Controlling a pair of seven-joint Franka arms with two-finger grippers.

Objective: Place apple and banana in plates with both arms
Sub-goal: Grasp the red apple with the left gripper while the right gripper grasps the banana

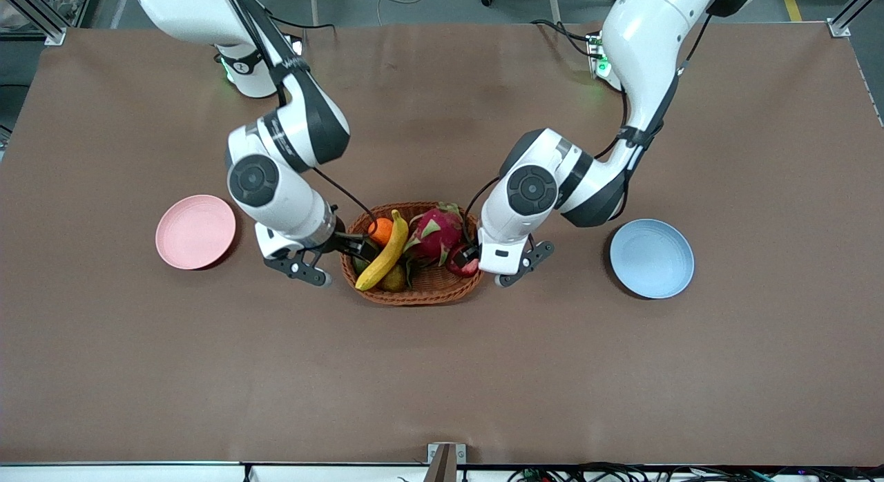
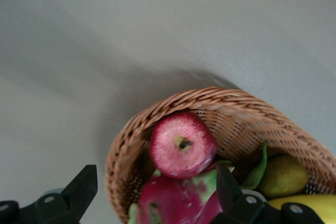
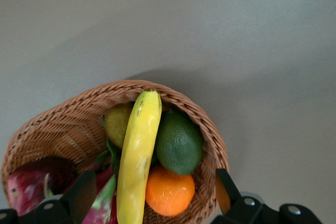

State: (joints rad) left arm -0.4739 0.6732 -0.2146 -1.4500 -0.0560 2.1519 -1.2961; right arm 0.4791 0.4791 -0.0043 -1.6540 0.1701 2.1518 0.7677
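Observation:
The yellow banana (image 1: 384, 254) lies in the wicker basket (image 1: 414, 295), at the basket's end toward the right arm. The dark red apple (image 1: 461, 264) sits at the basket's other end, beside the dragon fruit. My right gripper (image 1: 356, 246) is open, well above the basket's end by the banana (image 3: 137, 156); its fingers (image 3: 81, 195) straddle the banana and the orange. My left gripper (image 1: 471, 255) is open over the basket; the apple (image 2: 182, 144) lies just ahead of its fingers (image 2: 228, 190). The pink plate (image 1: 195, 231) and the blue plate (image 1: 651, 257) stand empty.
The basket also holds a magenta dragon fruit (image 1: 436, 232), an orange (image 1: 380, 230), a green round fruit (image 3: 179, 141) and a pear (image 2: 283, 176). The pink plate lies toward the right arm's end of the brown table (image 1: 442, 371), the blue plate toward the left arm's end.

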